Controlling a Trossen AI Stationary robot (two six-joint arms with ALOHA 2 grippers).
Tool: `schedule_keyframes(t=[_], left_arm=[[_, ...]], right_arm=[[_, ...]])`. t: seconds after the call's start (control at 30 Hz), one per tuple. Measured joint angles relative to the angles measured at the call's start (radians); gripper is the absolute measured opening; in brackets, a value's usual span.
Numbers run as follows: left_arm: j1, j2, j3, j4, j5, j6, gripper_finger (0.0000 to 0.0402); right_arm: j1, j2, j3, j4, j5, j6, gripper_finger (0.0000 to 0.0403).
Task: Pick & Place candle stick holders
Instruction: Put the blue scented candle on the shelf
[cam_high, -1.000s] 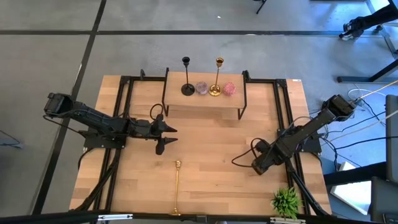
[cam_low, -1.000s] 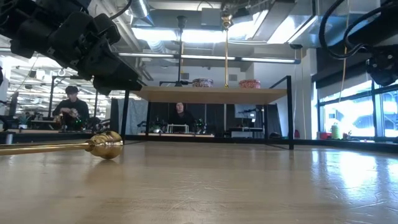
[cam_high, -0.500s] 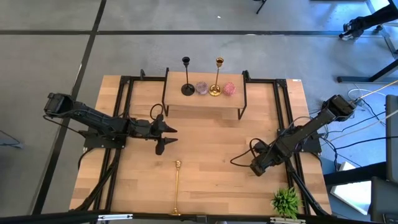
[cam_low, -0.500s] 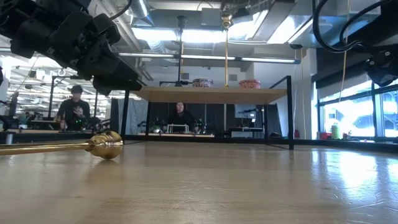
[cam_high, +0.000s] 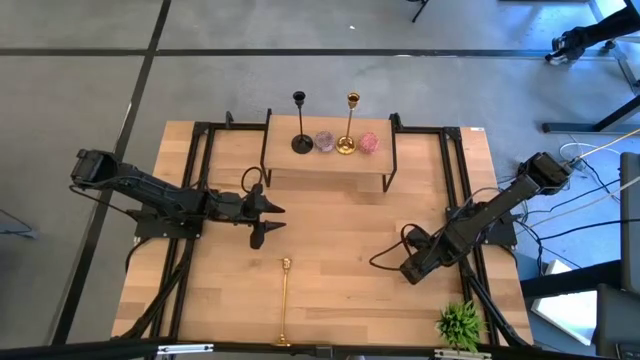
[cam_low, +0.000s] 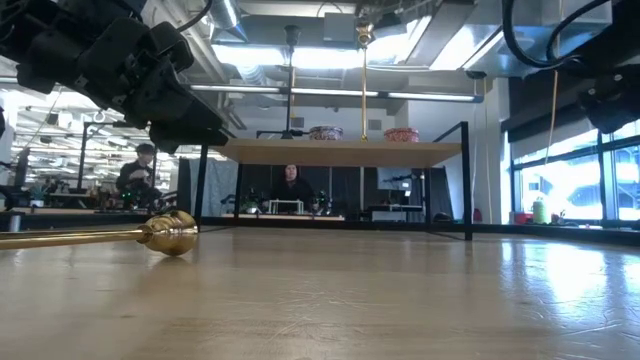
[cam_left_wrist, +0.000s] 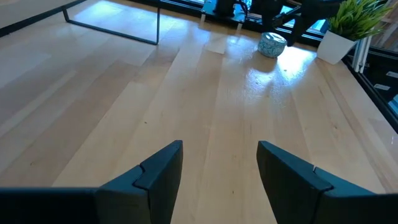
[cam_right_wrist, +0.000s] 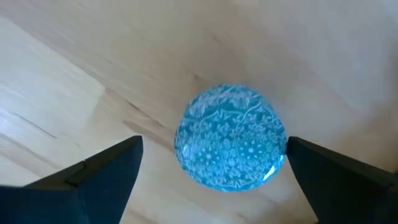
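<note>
Right wrist view: the right gripper (cam_right_wrist: 211, 168) is held wide open around a blue patterned round tin on the table (cam_high: 340, 240), while the left gripper (cam_left_wrist: 219, 162) is open and empty, one gold candle stick holder (cam_high: 284, 302) is laid flat near the table's front edge, and the gold holder (cam_high: 347, 126) and black holder (cam_high: 300, 124) are stood on the raised shelf (cam_high: 290, 165).

Robotics lab, exposed ceiling ducts (cam_low: 250, 45), people at workbenches (cam_low: 140, 175), concrete floor (cam_high: 300, 80)

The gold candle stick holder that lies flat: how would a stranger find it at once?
Start at the wooden table, near edge, left of the green plant. The lying gold candle stick holder rests there; the upright gold holder and black holder stand on the raised shelf.
</note>
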Motion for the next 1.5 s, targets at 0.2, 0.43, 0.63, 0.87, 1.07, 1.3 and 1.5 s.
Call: schedule_keyframes(t=[0.2,0.43,0.63,0.87,1.07,1.3,1.5], left_arm=[[0.000,0.000,0.000,0.000,0.000,0.000,0.0203],[0.000,0.000,0.000,0.000,0.000,0.000,0.0203],[0.000,0.000,0.000,0.000,0.000,0.000,0.0203],[0.000,0.000,0.000,0.000,0.000,0.000,0.0203],[0.000,0.000,0.000,0.000,0.016,0.000,0.0203],[0.000,0.000,0.000,0.000,0.019,0.000,0.0203],[0.000,0.000,0.000,0.000,0.019,0.000,0.0203]], right_arm=[[0.000,0.000,0.000,-0.027,0.007,-0.004,0.0400],[0.000,0.000,-0.021,-0.003,0.003,-0.003,0.0400],[0.000,0.001,-0.038,0.005,0.007,0.016,0.0400],[0.001,0.001,-0.039,0.010,0.000,0.017,0.0400],[0.006,0.043,-0.039,0.017,-0.001,0.014,0.0396],[0.005,0.105,-0.039,0.047,-0.035,-0.010,0.0380],[0.005,0.113,-0.039,0.055,-0.035,-0.010,0.0343]])
